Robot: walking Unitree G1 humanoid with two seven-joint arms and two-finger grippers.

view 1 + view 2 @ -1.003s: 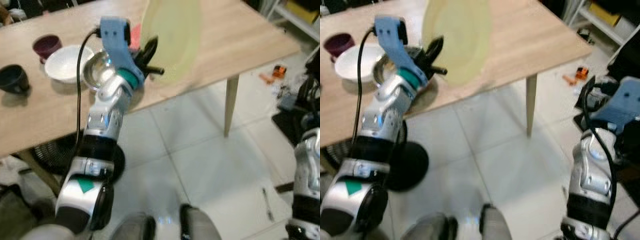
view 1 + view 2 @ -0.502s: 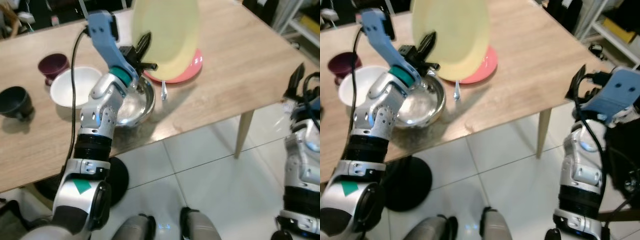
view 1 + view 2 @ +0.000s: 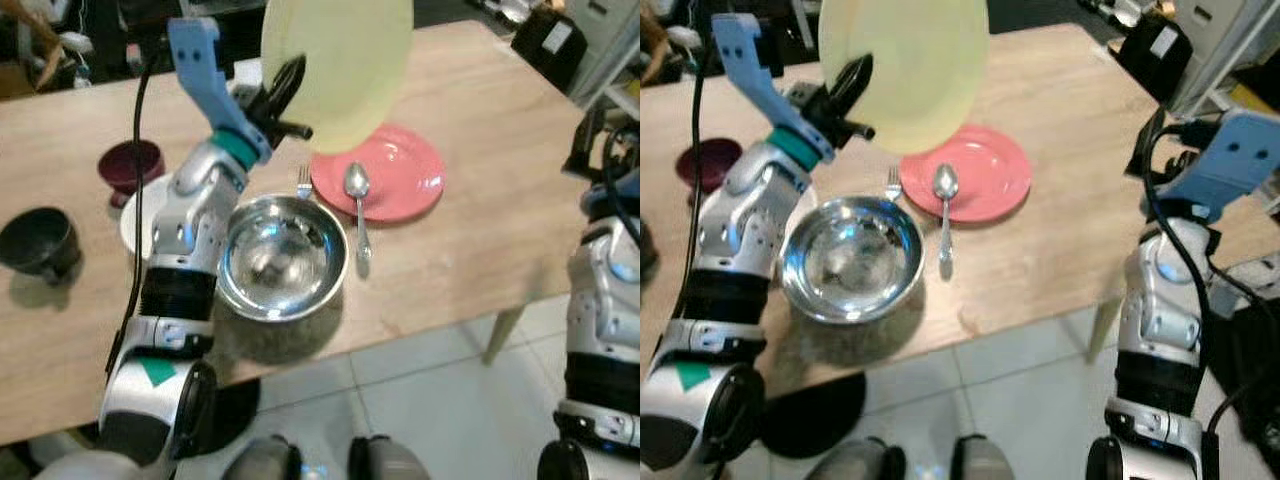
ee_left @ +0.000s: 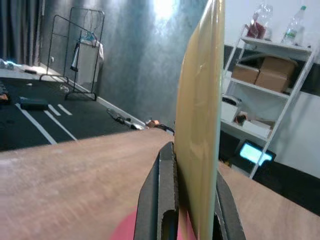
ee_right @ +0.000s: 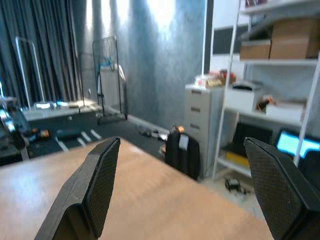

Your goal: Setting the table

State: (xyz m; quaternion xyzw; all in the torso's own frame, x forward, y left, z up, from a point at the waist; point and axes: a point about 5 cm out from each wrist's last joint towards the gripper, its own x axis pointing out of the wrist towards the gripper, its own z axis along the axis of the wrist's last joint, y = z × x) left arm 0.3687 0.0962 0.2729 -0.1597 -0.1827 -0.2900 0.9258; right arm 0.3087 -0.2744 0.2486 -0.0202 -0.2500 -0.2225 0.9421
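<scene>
Jaws of your left gripper (image 3: 290, 100) are clamped on the yellow plate (image 3: 340, 65), held on edge above the worktop (image 3: 480, 180), over the pink plate (image 3: 395, 180) and spoon (image 3: 358, 205). Your right gripper (image 5: 185, 200) hangs spread wide beside the worktop.

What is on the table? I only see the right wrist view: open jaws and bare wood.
Observer: A pink plate lies flat on the table, with a spoon whose bowl rests on its rim.
Operator: Is the other arm holding something?
Observer: Yes. The left gripper holds a yellow plate up on edge above the table, jaws shut on its rim.
Operator: What is closest to the robot?
Observer: A shiny metal bowl near the table's front edge, with a fork just beyond it.
</scene>
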